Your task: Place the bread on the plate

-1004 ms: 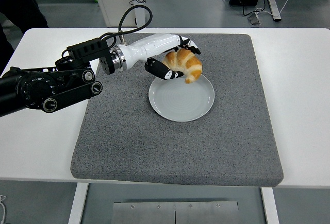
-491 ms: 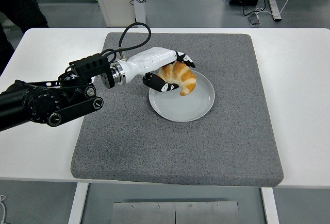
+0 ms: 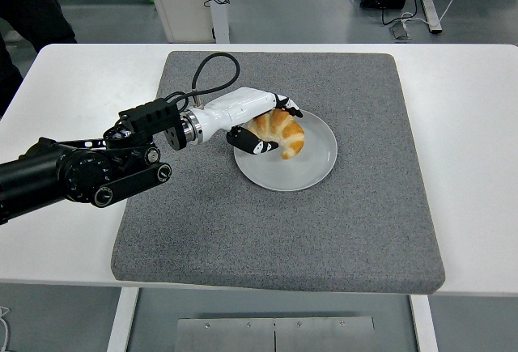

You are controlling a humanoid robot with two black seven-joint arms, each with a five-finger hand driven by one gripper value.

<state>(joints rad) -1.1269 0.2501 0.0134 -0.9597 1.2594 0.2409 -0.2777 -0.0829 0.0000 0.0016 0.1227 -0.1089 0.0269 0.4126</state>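
A golden croissant (image 3: 283, 133) lies low over the left part of the round white plate (image 3: 312, 162), which sits on the grey mat. My left hand (image 3: 267, 128), white with black fingertips, is curled around the croissant's left end, thumb in front and fingers behind. I cannot tell whether the croissant touches the plate. The right arm is out of view.
The grey mat (image 3: 275, 231) covers the middle of the white table (image 3: 477, 150). A black cable (image 3: 212, 73) loops up from the left wrist. A person in dark clothing (image 3: 32, 4) stands at the top left. Table legs and cables show beyond the far edge.
The left hand has come down and toward the near side with the croissant, from above the plate's far left rim to low over its left part.
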